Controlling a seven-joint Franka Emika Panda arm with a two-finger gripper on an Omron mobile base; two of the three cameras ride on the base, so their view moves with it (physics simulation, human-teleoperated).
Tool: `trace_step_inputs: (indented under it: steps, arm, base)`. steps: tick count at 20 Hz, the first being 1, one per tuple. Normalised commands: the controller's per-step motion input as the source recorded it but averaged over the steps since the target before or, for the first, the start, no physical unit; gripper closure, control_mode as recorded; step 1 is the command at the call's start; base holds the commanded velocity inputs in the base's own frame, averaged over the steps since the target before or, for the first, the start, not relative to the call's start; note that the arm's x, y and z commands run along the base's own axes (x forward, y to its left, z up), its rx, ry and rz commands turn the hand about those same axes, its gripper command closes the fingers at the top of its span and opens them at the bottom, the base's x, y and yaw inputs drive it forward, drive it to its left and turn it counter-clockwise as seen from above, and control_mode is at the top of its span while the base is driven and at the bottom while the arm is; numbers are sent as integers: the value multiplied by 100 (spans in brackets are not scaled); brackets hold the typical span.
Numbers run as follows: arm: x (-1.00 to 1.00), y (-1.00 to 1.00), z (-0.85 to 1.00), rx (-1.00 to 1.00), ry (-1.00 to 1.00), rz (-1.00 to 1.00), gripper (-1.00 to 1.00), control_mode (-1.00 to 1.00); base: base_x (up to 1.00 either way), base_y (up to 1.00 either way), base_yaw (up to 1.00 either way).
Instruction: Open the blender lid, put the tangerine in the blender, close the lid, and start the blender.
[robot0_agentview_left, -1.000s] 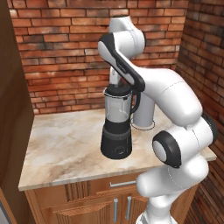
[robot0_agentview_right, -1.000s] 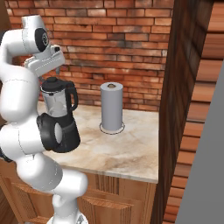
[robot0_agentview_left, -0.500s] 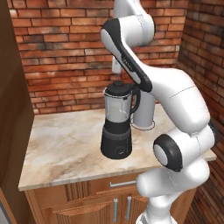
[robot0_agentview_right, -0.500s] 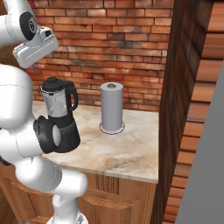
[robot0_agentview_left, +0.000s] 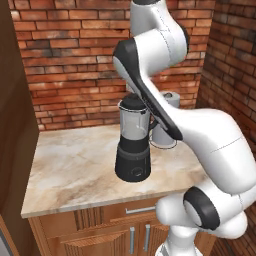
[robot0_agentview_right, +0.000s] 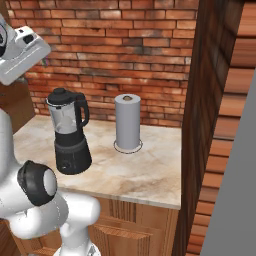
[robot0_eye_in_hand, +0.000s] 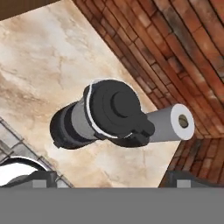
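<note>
Marble counter (robot0_agentview_left: 75, 165) against brick wall, blender (robot0_agentview_right: 69, 132) upright, blender lid (robot0_eye_in_hand: 114, 109) on top, gripper (robot0_eye_in_hand: 111, 181) wide apart, empty

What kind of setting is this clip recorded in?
A rendered home kitchen, most likely. A marble-look counter sits on wooden cabinets against a red brick wall, with a blender and a paper towel roll standing on it.

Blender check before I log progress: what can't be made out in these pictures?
- Jar contents: the blender lid covers the mouth in the hand view; the blender glass is too murky in the base views.
- Paper towel roll: mostly behind the arm in the left base view.
- Gripper: fingertips barely clear the bottom edge.
</note>
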Motion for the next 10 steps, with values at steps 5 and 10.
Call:
trace_step_inputs:
  steps: [5,10]
  arm:
    - [-70,0,-41,0,-19,-35,-100,-100]
    - [-42,0,-64,0,-7,-37,-100,-100]
  base:
    - [0,0,0]
    - [0,0,0]
